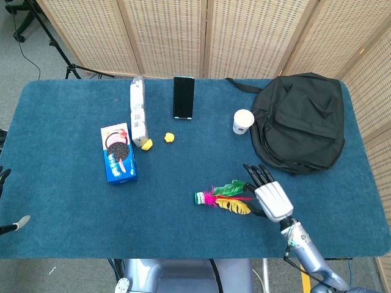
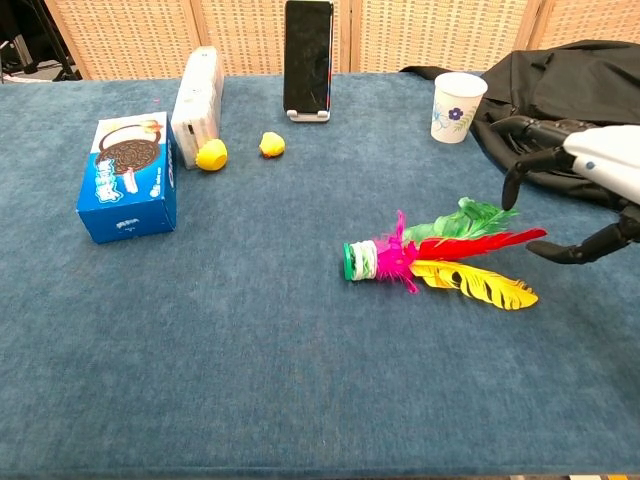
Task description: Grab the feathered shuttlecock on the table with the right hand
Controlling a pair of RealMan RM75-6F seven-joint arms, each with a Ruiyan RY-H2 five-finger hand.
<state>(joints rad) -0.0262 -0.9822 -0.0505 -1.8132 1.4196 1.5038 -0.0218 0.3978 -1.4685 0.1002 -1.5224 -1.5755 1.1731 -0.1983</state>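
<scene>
The feathered shuttlecock (image 1: 223, 198) (image 2: 430, 253) lies flat on the blue table, its green and white base to the left and its green, red and yellow feathers fanned to the right. My right hand (image 1: 267, 193) (image 2: 577, 180) hovers just right of the feather tips, fingers spread and empty, not touching them. My left hand is at the table's left edge, where only a sliver (image 1: 12, 227) shows, too little to tell how it stands.
A black backpack (image 1: 302, 120) fills the back right, with a paper cup (image 1: 243, 121) beside it. A phone on a stand (image 1: 183, 97), a white pack (image 1: 138, 112), two small yellow items (image 1: 169, 138) and a blue cookie box (image 1: 118, 153) stand at the back left.
</scene>
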